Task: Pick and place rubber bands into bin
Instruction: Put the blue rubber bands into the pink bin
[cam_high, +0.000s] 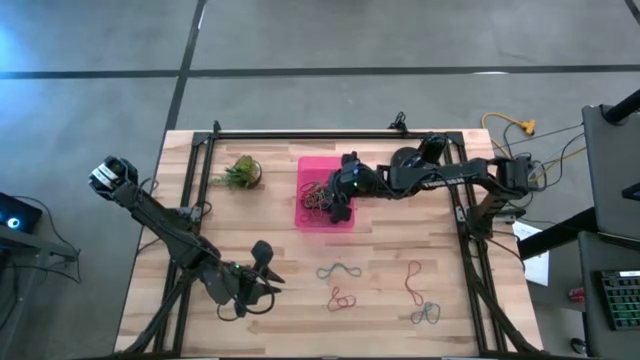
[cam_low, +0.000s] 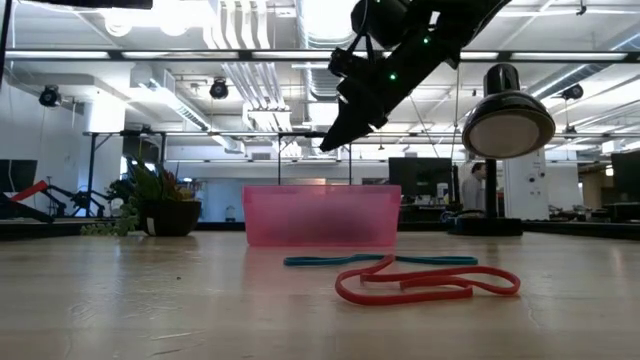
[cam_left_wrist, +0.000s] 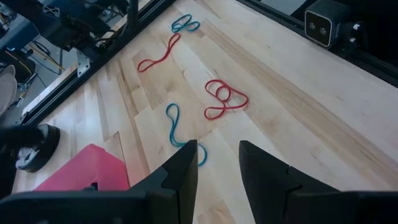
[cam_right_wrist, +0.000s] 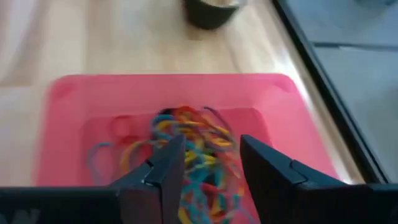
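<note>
Above the bin (cam_high: 304, 216), right pincer (cam_right_wrist: 208, 163) gapes empty; bands (cam_right_wrist: 193, 146) could snag its fingers and lift out.

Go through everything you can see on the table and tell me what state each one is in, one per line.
Bin: upright on the table, holding a tangled pile of rubber bands.
Loose bands: four lying flat on the wood, outside the bin.
Right gripper: open, above the bin, holding nothing.
Left gripper: open, empty, over the table near the blue band.
Plant: upright beside the bin.
</note>
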